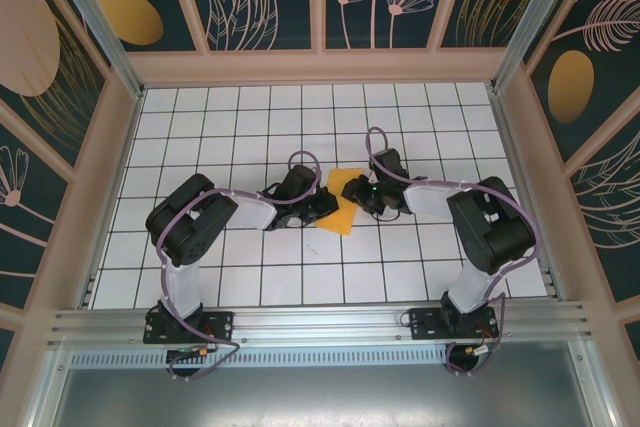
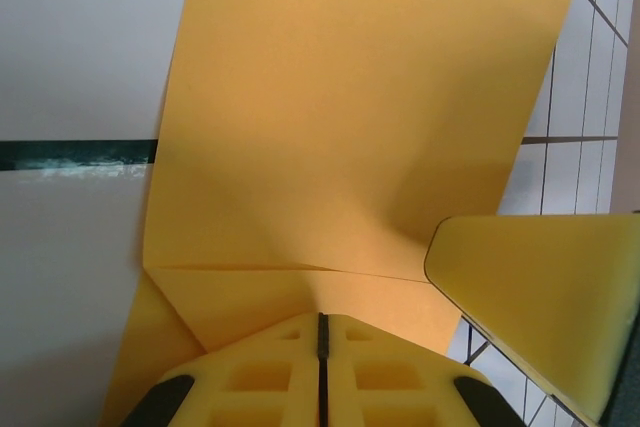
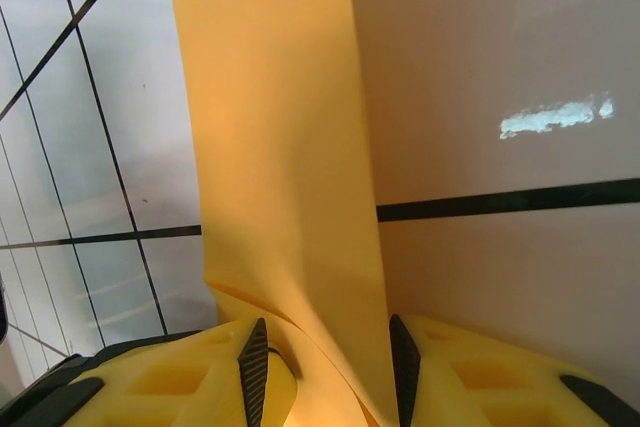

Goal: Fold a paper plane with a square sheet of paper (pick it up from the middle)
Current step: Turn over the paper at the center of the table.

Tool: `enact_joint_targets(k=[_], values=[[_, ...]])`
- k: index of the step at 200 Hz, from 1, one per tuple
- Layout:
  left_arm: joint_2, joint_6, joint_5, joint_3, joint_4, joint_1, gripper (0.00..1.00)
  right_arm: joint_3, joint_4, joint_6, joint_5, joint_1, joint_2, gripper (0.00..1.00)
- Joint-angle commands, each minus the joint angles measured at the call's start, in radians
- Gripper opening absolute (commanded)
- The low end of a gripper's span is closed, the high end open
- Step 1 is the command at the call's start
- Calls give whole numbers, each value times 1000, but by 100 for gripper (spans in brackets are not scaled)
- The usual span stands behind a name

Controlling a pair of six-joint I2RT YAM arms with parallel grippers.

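Observation:
The square sheet of paper (image 1: 343, 217), orange-yellow and partly folded, lies on the white tiles between my two grippers at the table's middle. My left gripper (image 1: 325, 209) holds it from the left. In the left wrist view its jaws (image 2: 322, 322) are pressed together on the sheet's (image 2: 350, 127) near edge, just below a crease, and a finger of the right gripper (image 2: 545, 297) shows at the right. My right gripper (image 1: 352, 190) is at the sheet's right side. Its jaws (image 3: 327, 367) stand apart with a curled fold of the sheet (image 3: 285, 147) running between the pads (image 3: 254, 367). A finished paper plane is out of view.
The white tiled table (image 1: 250, 127) stretches all around the arms. Wooden frame walls (image 1: 110, 147) close it in at the left, right and back. A metal rail (image 1: 320, 322) with both arm bases runs along the near edge.

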Motion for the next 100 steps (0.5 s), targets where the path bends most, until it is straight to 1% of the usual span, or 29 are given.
enact_joint_targets(k=[1, 32, 72, 100], values=[[-4, -13, 13, -5, 10, -6, 11, -23, 22, -1, -24, 0, -53, 41], [-6, -15, 11, -7, 14, -7, 11, -58, 23, -35, -48, -1, -78, 40], [0, -17, 16, -2, 26, -7, 11, -75, 37, -74, -91, 4, -65, 33], [-1, -22, 21, -2, 35, -7, 11, -76, 36, -83, -87, 6, -52, 28]])
